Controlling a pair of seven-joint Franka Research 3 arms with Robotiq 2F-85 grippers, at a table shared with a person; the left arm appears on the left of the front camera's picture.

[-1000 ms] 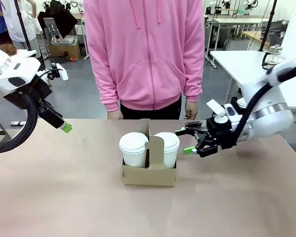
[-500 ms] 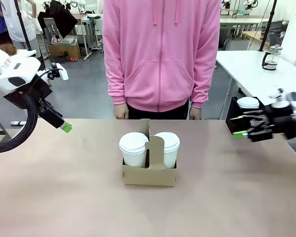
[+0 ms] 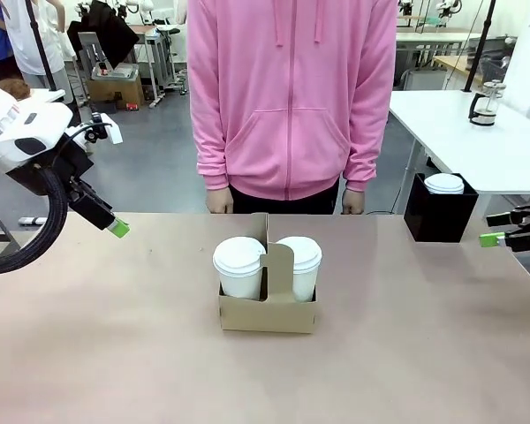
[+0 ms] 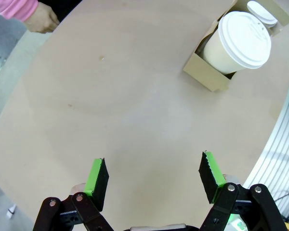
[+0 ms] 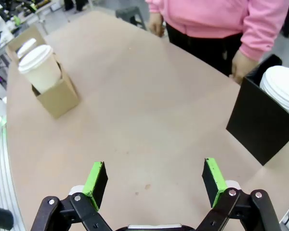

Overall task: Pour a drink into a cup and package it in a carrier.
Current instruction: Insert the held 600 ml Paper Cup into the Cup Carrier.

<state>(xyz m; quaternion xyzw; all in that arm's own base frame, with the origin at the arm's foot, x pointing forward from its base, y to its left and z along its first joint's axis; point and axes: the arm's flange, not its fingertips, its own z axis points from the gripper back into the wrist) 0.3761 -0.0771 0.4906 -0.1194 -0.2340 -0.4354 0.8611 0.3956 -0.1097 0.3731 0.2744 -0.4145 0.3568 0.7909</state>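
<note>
Worktop (image 3: 115, 353): a broad tan surface, with a person in a pink hooded top (image 3: 291, 88) standing at its far edge, both hands hanging at the table line.
Left arm (image 3: 22, 141): a white arm raised over the left end of the worktop, well apart from the carrier.
Black box (image 3: 439, 215): stood at the far right of the worktop, upright, with a stack of white lids (image 3: 444, 183) showing at its top; in the right wrist view the box (image 5: 262, 125) sat near the person's hand.
Carrier (image 3: 267, 300): brown cardboard, standing upright near the middle of the worktop, its centre handle rising between the two cups.
Cup (image 3: 239, 267): tall, white, lidded, seated in the carrier's left slot; a second lidded cup (image 3: 299, 265) sat in the right slot just beside it. The left wrist view showed one cup (image 4: 236, 48) standing in the carrier (image 4: 207, 77).
Left end effector (image 4: 154, 175): fingers spread wide, nothing between the green pads, held above bare worktop and well apart from the carrier.
Right end effector (image 5: 155, 182): fingers spread wide and empty, over the right end of the worktop; from the front it (image 3: 503, 231) sat at the picture's right edge, beside the black box.
Pitcher (image 3: 484, 104): glass, standing on a white table behind, far from the carrier; contents could not be told.
</note>
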